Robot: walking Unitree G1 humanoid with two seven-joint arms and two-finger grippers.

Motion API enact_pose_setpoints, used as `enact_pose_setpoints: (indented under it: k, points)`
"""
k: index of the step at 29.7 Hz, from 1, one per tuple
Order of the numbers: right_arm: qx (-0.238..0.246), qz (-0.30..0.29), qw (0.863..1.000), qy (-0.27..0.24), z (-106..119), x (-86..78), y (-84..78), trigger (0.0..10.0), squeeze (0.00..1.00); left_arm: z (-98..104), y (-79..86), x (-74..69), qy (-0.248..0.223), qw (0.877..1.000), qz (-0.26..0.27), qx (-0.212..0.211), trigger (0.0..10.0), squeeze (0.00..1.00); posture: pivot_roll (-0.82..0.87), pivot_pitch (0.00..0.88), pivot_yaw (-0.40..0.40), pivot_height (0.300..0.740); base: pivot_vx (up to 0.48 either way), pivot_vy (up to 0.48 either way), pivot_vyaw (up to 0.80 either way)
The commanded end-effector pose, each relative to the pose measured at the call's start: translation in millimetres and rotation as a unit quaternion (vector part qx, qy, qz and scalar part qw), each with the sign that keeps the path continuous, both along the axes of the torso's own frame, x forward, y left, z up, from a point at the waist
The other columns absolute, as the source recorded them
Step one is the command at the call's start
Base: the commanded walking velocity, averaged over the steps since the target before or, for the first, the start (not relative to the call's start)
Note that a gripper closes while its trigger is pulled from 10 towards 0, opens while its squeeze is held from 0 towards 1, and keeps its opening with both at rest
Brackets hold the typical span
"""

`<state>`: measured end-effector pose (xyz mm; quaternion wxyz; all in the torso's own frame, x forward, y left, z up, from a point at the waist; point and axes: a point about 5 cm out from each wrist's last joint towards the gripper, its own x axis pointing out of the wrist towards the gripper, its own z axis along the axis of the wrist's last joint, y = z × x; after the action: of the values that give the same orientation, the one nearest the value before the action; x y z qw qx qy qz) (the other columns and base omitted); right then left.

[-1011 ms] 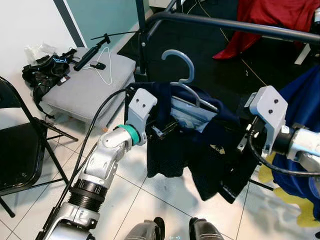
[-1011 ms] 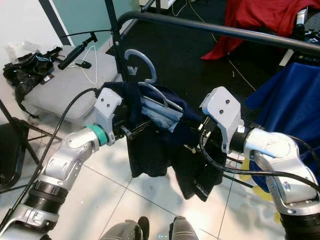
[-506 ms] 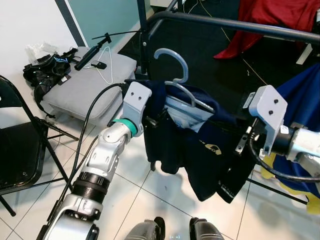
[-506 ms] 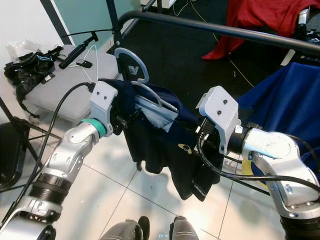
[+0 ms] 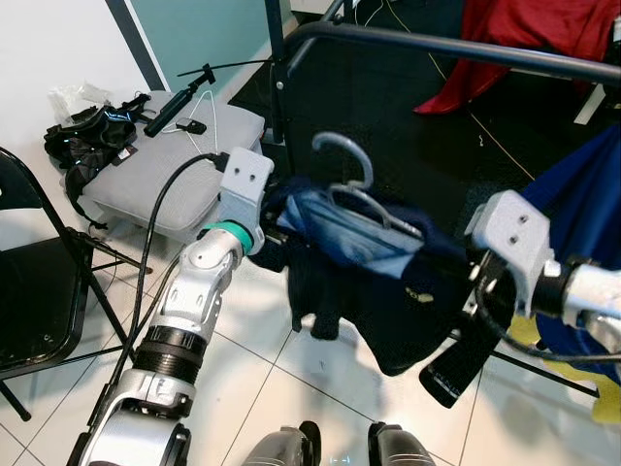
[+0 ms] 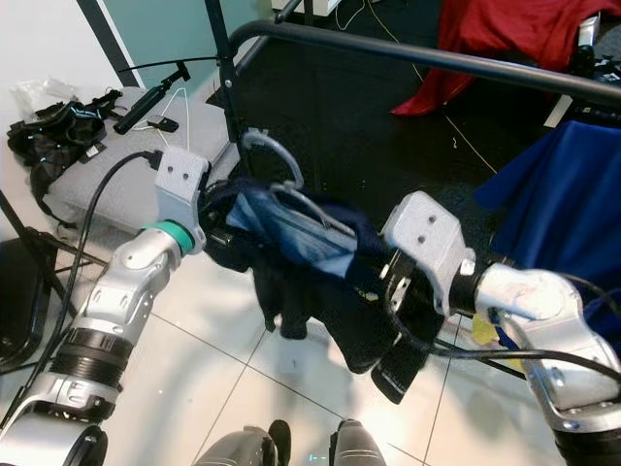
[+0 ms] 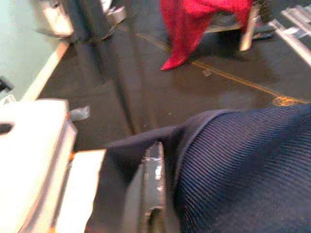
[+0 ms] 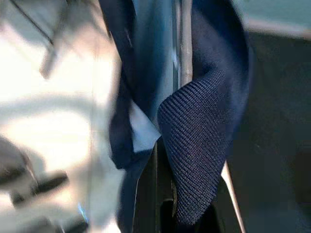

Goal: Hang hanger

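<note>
Spanning the upper scene, the dark rail [image 5: 456, 47] of the clothes rack stands above and beyond the load, w/ red cloth [image 5: 543, 39] behind it and blue fabric [image 5: 587, 194] at the robot's right. Below the rail, held between both arms and not yet hooked, is the hanger [image 5: 364, 189] carrying a navy garment [image 5: 388, 291] w/ a light-blue lining; its grey hook points up, well short of the rail. Left pincer [image 5: 277, 228] sits at the garment's left shoulder; the left wrist view shows one finger [image 7: 151, 194] pressed against navy cloth, but how far it is closed cannot be told. Right pincer [image 5: 477, 296] sits at the right shoulder; the right wrist view shows knit fabric bunched over the fingers, closure likewise unclear. Handling, as judged: hanger stiff and light, garment soft, slack, prone to slide off; best hold is on the rigid shoulder bar near each end, not cloth alone.
</note>
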<state>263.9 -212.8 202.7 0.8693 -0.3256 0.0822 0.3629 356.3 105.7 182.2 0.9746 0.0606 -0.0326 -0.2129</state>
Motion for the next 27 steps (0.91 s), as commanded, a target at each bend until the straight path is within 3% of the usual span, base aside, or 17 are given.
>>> enact_pose_setpoints:
  k: [1,2,3,5,7,11,17,19,21,27]
  points:
    - [-0.042,-0.014,0.999,0.020,-18.0,-0.6,-8.8,10.0,0.00,1.3,2.8,-7.9,0.000,1.000,-0.029,0.002,0.0,0.00,-0.15,0.110,0.195,0.740,0.000,0.000,0.00]
    - [-0.060,-0.023,0.997,0.037,-28.9,-2.1,-15.5,10.0,0.00,0.2,2.4,-16.6,0.006,0.997,-0.070,0.012,10.0,0.00,-0.15,0.111,0.196,0.740,0.000,0.000,0.00]
    - [-0.060,-0.023,0.997,0.037,-28.9,-2.1,-15.5,10.0,0.00,0.2,2.4,-16.6,0.006,0.997,-0.070,0.012,10.0,0.00,-0.15,0.111,0.196,0.740,0.000,0.000,0.00]
    - [-0.059,-0.009,0.996,0.065,-37.0,-9.6,-15.6,10.0,0.00,-6.7,12.0,-24.9,0.020,0.994,-0.097,0.050,10.0,0.00,-0.15,0.115,0.196,0.740,0.000,0.000,0.00]
    - [-0.059,-0.009,0.996,0.065,-37.0,-9.6,-15.6,10.0,0.00,-6.7,12.0,-24.9,0.020,0.994,-0.097,0.050,10.0,0.00,-0.15,0.115,0.196,0.740,0.000,0.000,0.00]
    - [-0.064,0.027,0.994,0.084,-36.6,-19.8,-11.8,10.0,0.00,-16.1,31.2,-18.4,0.038,0.994,-0.058,0.087,10.0,0.00,-0.15,0.118,0.194,0.740,0.000,0.000,0.00]
    - [-0.041,0.076,0.993,0.084,-16.3,-31.4,-6.9,10.0,0.00,-26.3,45.1,-12.8,0.053,0.987,-0.034,0.149,10.0,0.00,-0.16,0.122,0.195,0.740,0.000,0.000,0.00]
    - [-0.038,0.113,0.990,0.077,4.6,-41.8,-5.0,10.0,0.00,-32.6,55.2,-8.3,0.057,0.975,-0.013,0.214,10.0,0.00,-0.17,0.124,0.202,0.740,0.000,0.000,0.00]
    - [-0.045,0.122,0.989,0.075,10.5,-45.6,-5.6,10.0,0.00,-33.6,60.2,-5.4,0.058,0.970,0.004,0.237,10.0,0.00,-0.18,0.127,0.206,0.740,0.000,0.000,0.00]
    - [-0.055,0.135,0.986,0.084,14.7,-52.8,-6.9,10.0,0.00,-32.6,67.1,0.7,0.051,0.961,0.034,0.271,10.0,0.00,-0.18,0.128,0.209,0.740,0.000,0.000,0.00]
